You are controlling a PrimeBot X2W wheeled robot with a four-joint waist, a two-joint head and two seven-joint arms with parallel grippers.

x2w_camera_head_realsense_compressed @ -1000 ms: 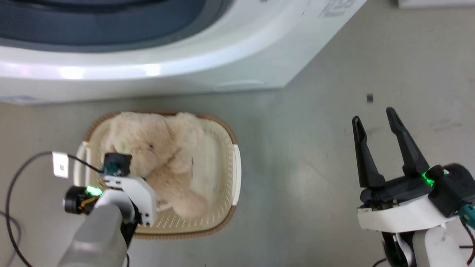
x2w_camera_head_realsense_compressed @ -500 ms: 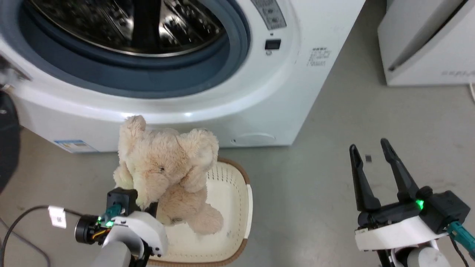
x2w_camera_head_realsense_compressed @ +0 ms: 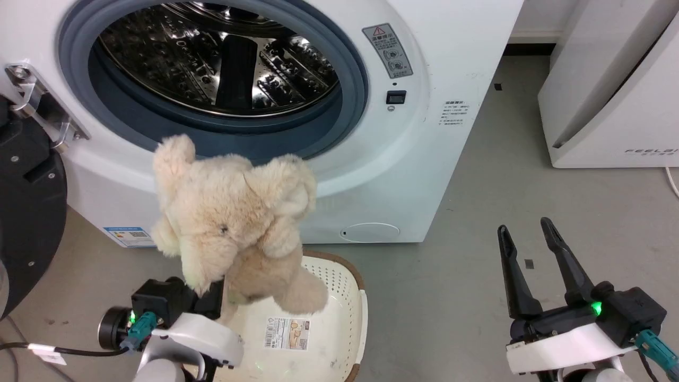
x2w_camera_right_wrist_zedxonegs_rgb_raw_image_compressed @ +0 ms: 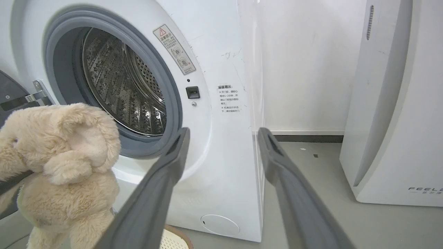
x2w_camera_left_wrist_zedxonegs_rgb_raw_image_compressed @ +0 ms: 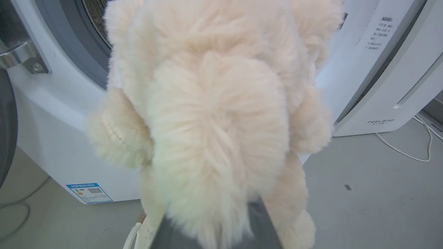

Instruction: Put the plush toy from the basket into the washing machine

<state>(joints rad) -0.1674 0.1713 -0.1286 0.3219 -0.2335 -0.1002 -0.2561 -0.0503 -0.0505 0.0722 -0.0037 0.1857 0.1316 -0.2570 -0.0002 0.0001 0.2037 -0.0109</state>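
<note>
Grey smooth floor (x2w_camera_head_realsense_compressed: 477,223) all around, with a white wall at 12 o'clock in the right wrist view. At 9 o'clock of the head view, black-framed door (x2w_camera_head_realsense_compressed: 26,201) swung open, hanging on a metal hinge (x2w_camera_head_realsense_compressed: 37,106). Next to it, toward 11 o'clock, white washing machine (x2w_camera_head_realsense_compressed: 419,159) with the grey-rimmed porthole uncovered and the shiny steel drum (x2w_camera_head_realsense_compressed: 223,63) visible inside. Small blue label (x2w_camera_head_realsense_compressed: 130,236) on its lower front at 8 o'clock.

Near the centre, plush toy (x2w_camera_head_realsense_compressed: 228,223), cream-beige and fluffy, held up in the air in front of the lower rim of the porthole, outside the drum and above the basket. At 7 o'clock, left gripper (x2w_camera_head_realsense_compressed: 215,292) closed on the trunk of the plush toy; in the left wrist view, dark fingers (x2w_camera_left_wrist_zedxonegs_rgb_raw_image_compressed: 263,228) sunk in the fur on both sides of a tuft. At 6 o'clock, basket (x2w_camera_head_realsense_compressed: 345,276) on the floor, near the machine's front, with a barcode sticker (x2w_camera_head_realsense_compressed: 286,333) on its bottom.

At 4 o'clock, right gripper (x2w_camera_head_realsense_compressed: 522,225) wide open, holding nothing, fingers pointing to 12 o'clock, well apart from the toy. At 2 o'clock, white appliance (x2w_camera_head_realsense_compressed: 610,106) marked FEELBIRD, standing on the floor beside the machine, with a gap between.
</note>
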